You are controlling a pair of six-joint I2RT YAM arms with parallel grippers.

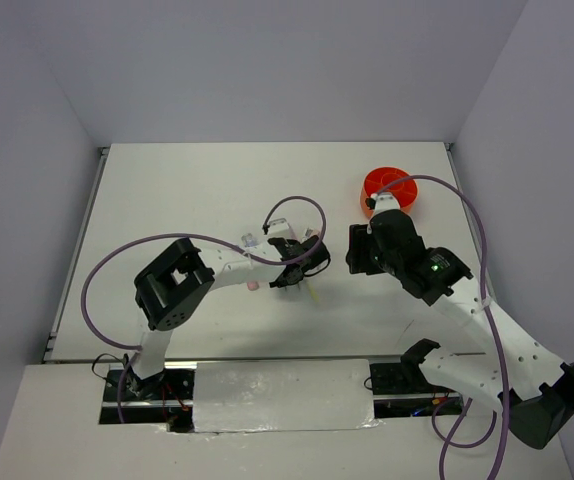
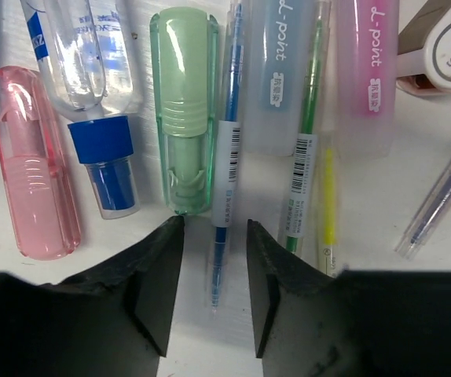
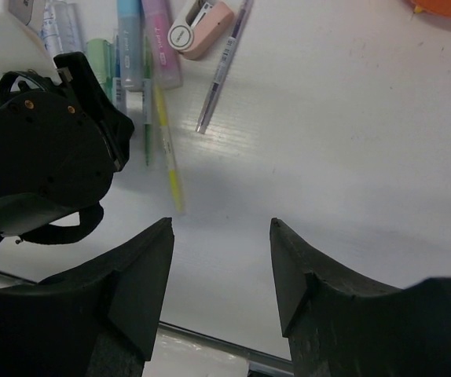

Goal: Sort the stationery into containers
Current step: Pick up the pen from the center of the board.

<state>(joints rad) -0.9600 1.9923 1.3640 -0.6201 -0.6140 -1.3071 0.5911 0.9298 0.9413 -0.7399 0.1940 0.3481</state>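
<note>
The stationery lies in a row on the white table. In the left wrist view I see a pink capsule eraser [image 2: 38, 157], a clear blue-capped tube [image 2: 100, 118], a green capsule eraser [image 2: 184, 110], a thin blue pen [image 2: 225, 157], a green pen [image 2: 304, 149], a yellow pen [image 2: 328, 196], a blue marker [image 2: 276, 71], a pink marker [image 2: 367, 63], a small stapler [image 2: 445, 47] and a purple pen [image 2: 441, 204]. My left gripper [image 2: 216, 232] is open, its jaws either side of the blue pen's tip. My right gripper [image 3: 221, 228] is open and empty above bare table. The orange pot [image 1: 387, 190] stands at the back right.
The right arm [image 1: 407, 255] hangs between the stationery pile and the orange pot. The left gripper head [image 3: 45, 157] covers the left end of the pile in the right wrist view. The table's near edge [image 3: 233, 345] runs some way from the right gripper.
</note>
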